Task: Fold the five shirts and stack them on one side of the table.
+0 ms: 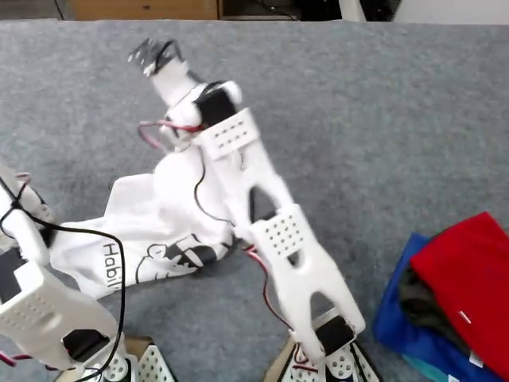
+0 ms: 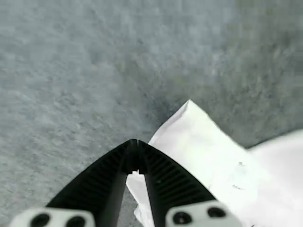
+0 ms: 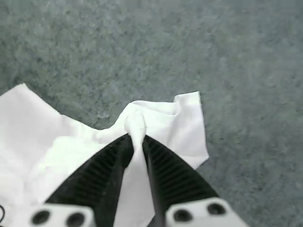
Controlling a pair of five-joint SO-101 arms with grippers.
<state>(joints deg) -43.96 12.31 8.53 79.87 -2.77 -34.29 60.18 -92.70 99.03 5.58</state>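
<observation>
Overhead: white shirt (image 1: 151, 231) lies crumpled, well apart from the stack of folded shirts (image 1: 465, 278), its long axis pointing roughly toward that stack.
Left wrist: left gripper (image 2: 137, 142) closed, seemingly on the shirt's corner farther from the stack.
Right wrist: right gripper (image 3: 136, 137) closed tight on a pinch of shirt; I judge this arm nearer the stack.

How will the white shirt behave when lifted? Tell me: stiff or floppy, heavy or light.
Probably floppy: the white shirt bunches into a ridge where the right gripper pinches it. Likely light: its thin edges lie flat. It may drag on the fuzzy grey table.
</observation>
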